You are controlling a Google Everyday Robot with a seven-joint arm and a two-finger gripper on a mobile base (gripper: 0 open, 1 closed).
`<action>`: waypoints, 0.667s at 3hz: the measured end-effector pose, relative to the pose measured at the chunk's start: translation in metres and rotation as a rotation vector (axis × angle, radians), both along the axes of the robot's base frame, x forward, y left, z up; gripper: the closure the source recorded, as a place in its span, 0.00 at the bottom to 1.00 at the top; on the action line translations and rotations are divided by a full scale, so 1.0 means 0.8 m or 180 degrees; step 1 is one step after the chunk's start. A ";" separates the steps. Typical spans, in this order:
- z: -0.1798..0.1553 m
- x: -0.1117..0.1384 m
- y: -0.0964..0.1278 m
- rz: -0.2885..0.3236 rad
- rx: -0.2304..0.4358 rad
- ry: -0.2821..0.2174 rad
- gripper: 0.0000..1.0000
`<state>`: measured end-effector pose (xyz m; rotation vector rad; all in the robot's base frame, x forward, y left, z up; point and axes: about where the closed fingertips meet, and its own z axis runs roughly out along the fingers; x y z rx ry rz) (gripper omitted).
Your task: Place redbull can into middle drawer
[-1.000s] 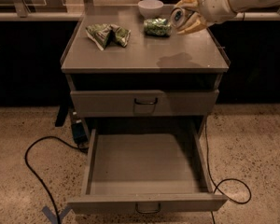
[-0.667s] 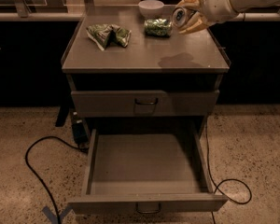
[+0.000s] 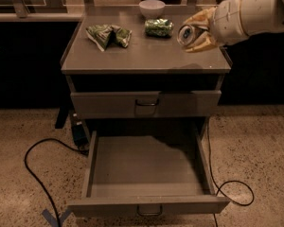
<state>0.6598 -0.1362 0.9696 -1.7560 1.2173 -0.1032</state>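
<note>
Clenched around the slim silver-and-blue redbull can [image 3: 186, 35] with the pale two-finger hand [image 3: 195, 33]; held roughly level, shiny top turned toward the camera. Compared with a second ago, now lower in the view and nearer the front right corner of the grey metal table [image 3: 146, 56], and clear of its surface (judging by the soft shadow just beneath). Reads as pick-up done, carry under way.

Nothing else disturbed: same places as before for the stubby green patterned can [image 3: 158, 27], the small white bowl [image 3: 152, 7] and the crumpled green snack bag [image 3: 109, 34], all further back on the table.

Below, pulled out toward the camera, the wide grey metal middle drawer [image 3: 142, 167] with a bare floor, and a shut drawer between it and the table top. Still well apart from that tray.

Probably calls next for travel out past the table's front edge, then down over the open floor before letting go. Worth minding the shut drawer's front and the tray's right wall on the descent.
</note>
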 end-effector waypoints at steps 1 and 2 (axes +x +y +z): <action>-0.033 -0.057 -0.006 -0.0079 0.0127 0.0133 1.00; -0.068 -0.095 -0.007 -0.0111 0.0181 0.0285 1.00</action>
